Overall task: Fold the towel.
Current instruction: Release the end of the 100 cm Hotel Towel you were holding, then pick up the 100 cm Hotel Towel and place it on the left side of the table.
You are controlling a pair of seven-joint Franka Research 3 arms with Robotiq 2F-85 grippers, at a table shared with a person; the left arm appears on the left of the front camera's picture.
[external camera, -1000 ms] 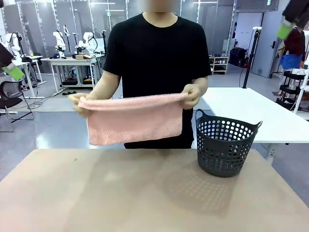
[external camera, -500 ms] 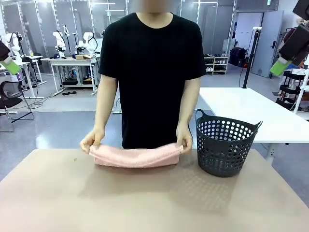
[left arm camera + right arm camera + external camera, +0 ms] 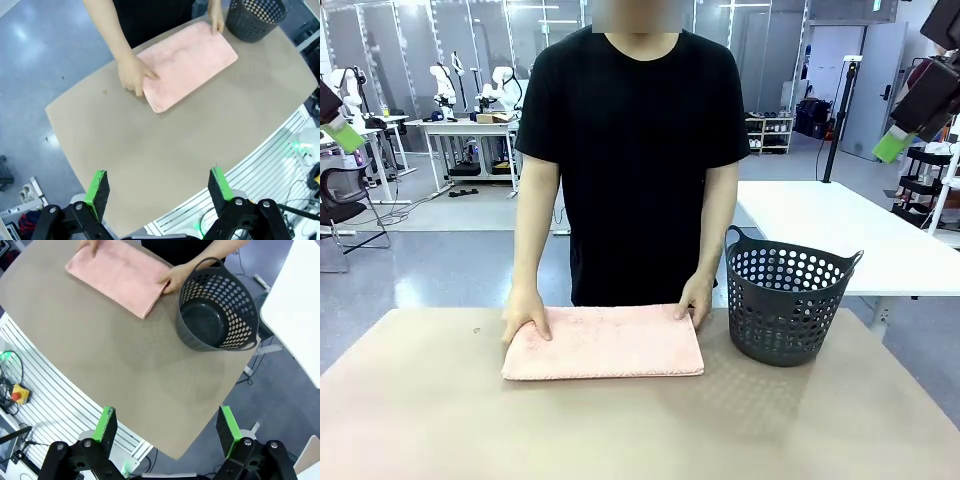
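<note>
Left fingers (image 3: 98,192) and right fingers (image 3: 106,426) spread, empty; towel (image 3: 603,342) flat on counter (image 3: 620,430) well beyond them, under person's hands (image 3: 525,320).

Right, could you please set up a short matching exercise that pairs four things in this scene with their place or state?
Things:
1. towel
2. basket
3. left gripper
4. person's hands

Places or states:
A. empty, standing upright beside the towel
B. open, high above the table
C. lying flat and folded on the table
D. resting at the towel's two ends

Pairs: 1-C, 2-A, 3-B, 4-D
</note>
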